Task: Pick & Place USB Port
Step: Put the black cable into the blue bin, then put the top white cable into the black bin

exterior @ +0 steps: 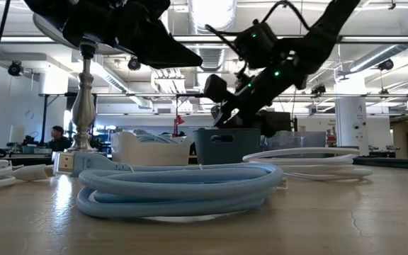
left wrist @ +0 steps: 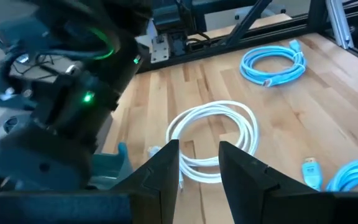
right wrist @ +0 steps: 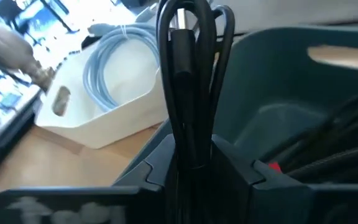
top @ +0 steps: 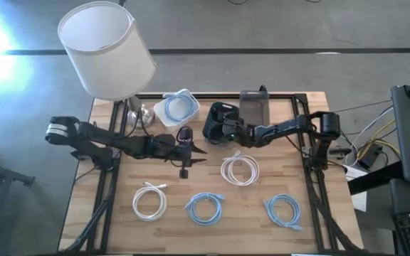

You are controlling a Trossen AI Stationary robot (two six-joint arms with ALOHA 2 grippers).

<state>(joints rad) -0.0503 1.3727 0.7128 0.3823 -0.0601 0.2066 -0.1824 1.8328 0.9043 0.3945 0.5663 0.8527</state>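
No readable text, label, brand or number anywhere in view.

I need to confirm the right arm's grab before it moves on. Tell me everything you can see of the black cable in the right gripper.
The black cable is thin, dark and rubbery-looking, folded into a narrow bundle of loops that stands upright between the right gripper fingers, which are shut on its lower part. It hangs lifted, over the edge of the dark bin, beside the white bin. One of its plugs is visible near the top of the bundle.
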